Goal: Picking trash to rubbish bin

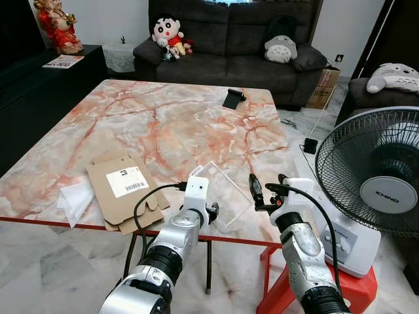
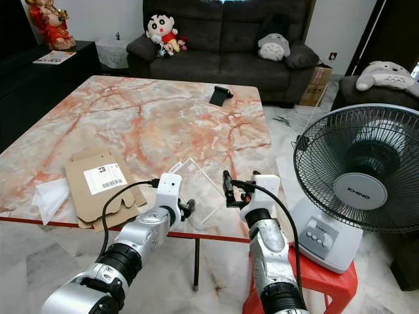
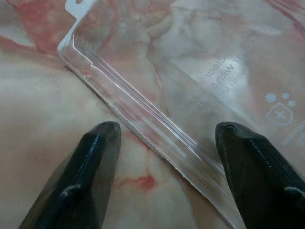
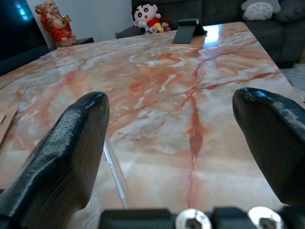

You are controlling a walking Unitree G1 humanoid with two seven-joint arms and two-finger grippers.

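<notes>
Table (image 1: pixel 163 118): marble top with orange-red veins and a red edge, standing before the robot.
Plastic package (image 1: pixel 222 193): clear, flat, lying on the table near its front edge, between the two arms; printed lettering shows through it in the left wrist view (image 3: pixel 157 129).
Left gripper (image 1: pixel 213 210): at the front edge of the table, low over the package's near corner; fingers (image 3: pixel 90 162) spread, one on each side of the package's ridged edge, pinching nothing.
Right gripper (image 1: pixel 255 193): at about 3 o'clock from the package, raised just above the table edge; fingers (image 4: pixel 71 148) spread wide, holding nothing, pointed across the table toward the sofa.
Cardboard (image 1: pixel 124 190): flattened brown piece with a white barcode label, at 9 o'clock from the package, near the front edge.
White wrapper (image 1: pixel 75 199): thin pale sheet at 9 o'clock from the cardboard, touching the front edge.
Black stand (image 1: pixel 232 98): small dark object at the far side of the table, 12 o'clock from the package.
Fan (image 1: pixel 376 176): black grille, white base, on a red stool (image 1: pixel 288 288) at 3 o'clock from the table.
Sofa (image 1: pixel 229 46): dark, beyond the table at 12 o'clock, with soft toys on it.
Cabinet (image 1: pixel 39 91): black, at 10 o'clock, bearing a red figurine (image 1: pixel 59 26).
</notes>
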